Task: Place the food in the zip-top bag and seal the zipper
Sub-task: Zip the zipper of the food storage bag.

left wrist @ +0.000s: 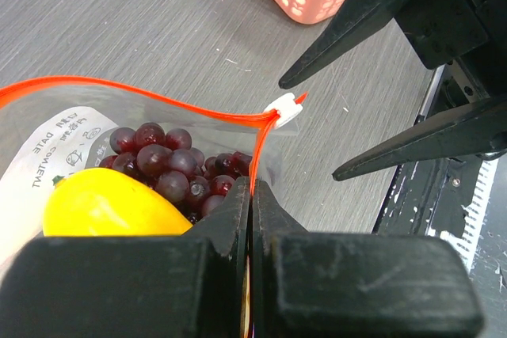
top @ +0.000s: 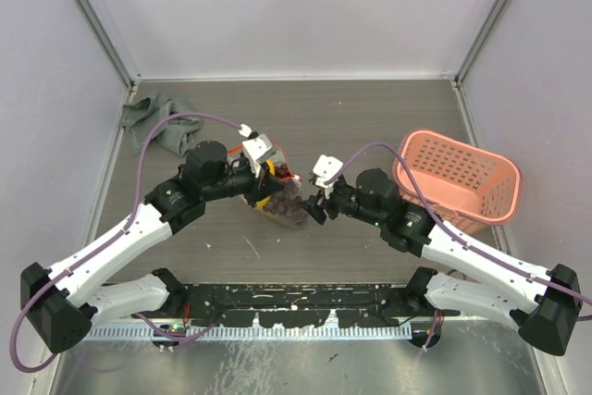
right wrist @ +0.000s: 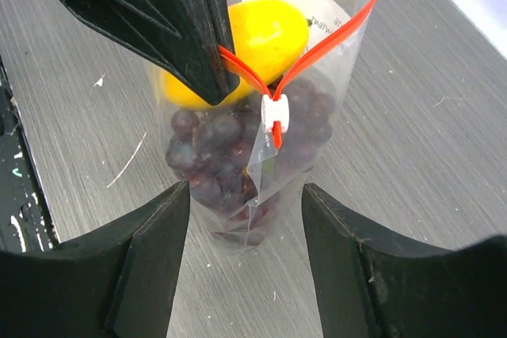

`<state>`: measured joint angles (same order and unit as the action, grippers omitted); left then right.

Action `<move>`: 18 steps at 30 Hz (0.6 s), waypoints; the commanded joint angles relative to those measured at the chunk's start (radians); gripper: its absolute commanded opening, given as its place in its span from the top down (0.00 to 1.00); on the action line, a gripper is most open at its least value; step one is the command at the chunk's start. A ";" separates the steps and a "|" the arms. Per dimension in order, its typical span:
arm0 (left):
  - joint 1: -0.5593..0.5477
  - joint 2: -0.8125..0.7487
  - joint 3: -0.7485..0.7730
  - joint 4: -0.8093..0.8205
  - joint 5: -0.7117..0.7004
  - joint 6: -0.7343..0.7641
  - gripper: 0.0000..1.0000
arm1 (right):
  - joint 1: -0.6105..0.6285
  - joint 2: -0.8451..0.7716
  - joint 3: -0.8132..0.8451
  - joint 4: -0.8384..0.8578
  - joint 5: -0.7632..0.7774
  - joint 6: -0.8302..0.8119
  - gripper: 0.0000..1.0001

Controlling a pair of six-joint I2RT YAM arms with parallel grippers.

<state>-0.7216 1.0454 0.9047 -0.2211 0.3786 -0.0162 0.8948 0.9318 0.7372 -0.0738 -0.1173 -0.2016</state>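
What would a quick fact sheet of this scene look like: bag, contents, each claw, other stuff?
Zip-top bag: clear, mouth open
Zipper: red-orange, white slider at one end, unsealed
Inside: purple grapes, yellow fruit
Left gripper: shut on the zipper near the slider
Right gripper: open, facing the slider, not touching it
Elsewhere: pink basket, grey cloth

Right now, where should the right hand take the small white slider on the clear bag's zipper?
Pinch the small white plastic slider across its two flat sides, coming from the open right hand's side. It juts out at the end of the red-orange zipper strip, while the shut left hand pins the strip behind it.
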 commanded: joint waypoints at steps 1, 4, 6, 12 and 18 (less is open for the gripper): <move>0.000 -0.035 -0.005 0.103 0.014 -0.010 1.00 | 0.000 -0.043 -0.038 0.237 -0.011 0.006 0.37; 0.000 -0.028 -0.007 0.108 0.022 -0.010 1.00 | -0.001 -0.031 -0.073 0.310 -0.019 0.004 0.37; 0.001 -0.028 -0.004 0.105 0.024 -0.009 1.00 | 0.000 -0.021 -0.085 0.339 -0.028 0.003 0.38; 0.001 -0.042 -0.011 0.108 0.029 -0.008 1.00 | -0.008 0.007 -0.104 0.408 -0.053 -0.001 0.52; 0.000 -0.047 -0.013 0.111 0.038 -0.008 1.00 | -0.035 0.021 -0.104 0.420 -0.078 -0.007 0.71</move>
<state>-0.7216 1.0283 0.8856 -0.2054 0.3916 -0.0181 0.8780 0.9543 0.6254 0.2546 -0.1650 -0.2066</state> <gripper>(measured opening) 0.007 0.344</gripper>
